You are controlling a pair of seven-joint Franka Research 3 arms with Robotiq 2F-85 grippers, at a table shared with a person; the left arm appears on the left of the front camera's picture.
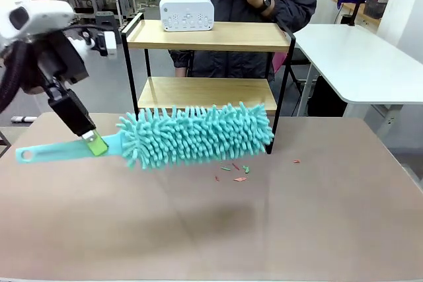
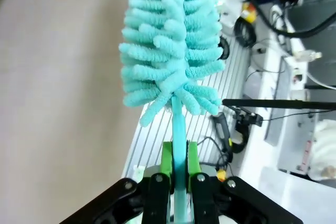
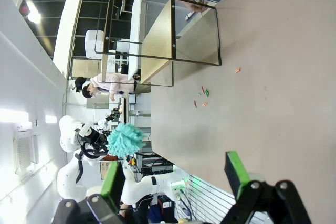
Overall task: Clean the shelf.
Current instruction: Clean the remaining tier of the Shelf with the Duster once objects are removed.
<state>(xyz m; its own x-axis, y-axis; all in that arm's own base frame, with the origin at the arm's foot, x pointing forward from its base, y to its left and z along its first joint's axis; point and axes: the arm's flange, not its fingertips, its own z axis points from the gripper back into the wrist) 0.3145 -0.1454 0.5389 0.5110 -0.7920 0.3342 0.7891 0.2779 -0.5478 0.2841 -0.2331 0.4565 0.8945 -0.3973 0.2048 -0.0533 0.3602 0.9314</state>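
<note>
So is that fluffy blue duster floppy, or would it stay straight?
Probably fairly stiff: the duster juts out nearly level though the left pincer grips only its handle. Its noodly strands look soft, so they'd likely squash against the shelf.

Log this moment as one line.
left pincer: shut on duster handle | duster: raised, level, before shelf | right pincer: open, empty | scraps: on table by shelf
</note>
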